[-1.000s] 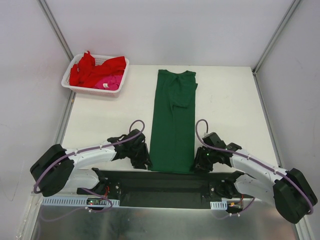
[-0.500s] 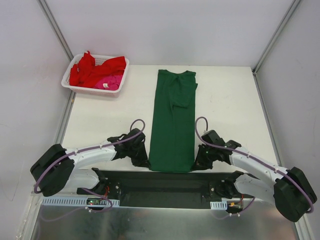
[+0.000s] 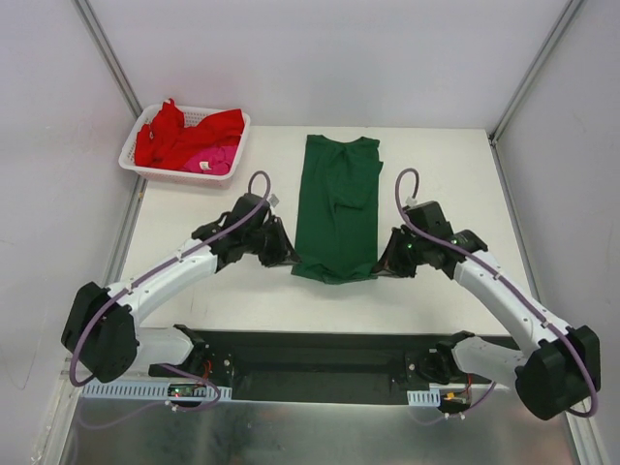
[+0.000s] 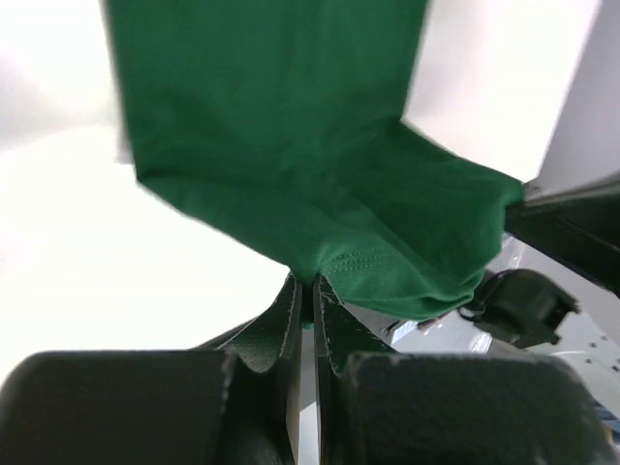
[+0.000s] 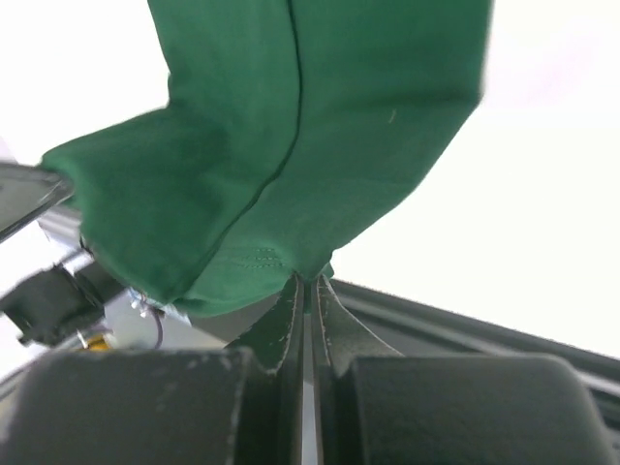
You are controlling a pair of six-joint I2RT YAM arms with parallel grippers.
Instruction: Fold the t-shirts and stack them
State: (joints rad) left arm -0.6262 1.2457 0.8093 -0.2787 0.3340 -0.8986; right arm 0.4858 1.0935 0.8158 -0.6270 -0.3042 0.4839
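White tabletop (image 3: 446, 174) fills the frame; at upper left a mesh basket (image 3: 129, 161) holds the red and pink t-shirts (image 3: 189, 136). Left of centre, the left gripper (image 3: 286, 260) is clamped on the green t-shirt (image 3: 334, 203) at its near hem corner. The right gripper (image 3: 381, 266) pinches the opposite corner. The hem seems lifted, sagging between them. Uneven travel could skew the fold, and a thin pinch could slip.

The left arm (image 3: 174, 273) and right arm (image 3: 504, 295) both stretch forward from their bases and angle inward toward each other. The left hand (image 3: 288, 260) is clamped tight on one near corner of the green tee (image 3: 336, 208). The right hand (image 3: 381, 268) pinches the other corner, fingers pressed together.
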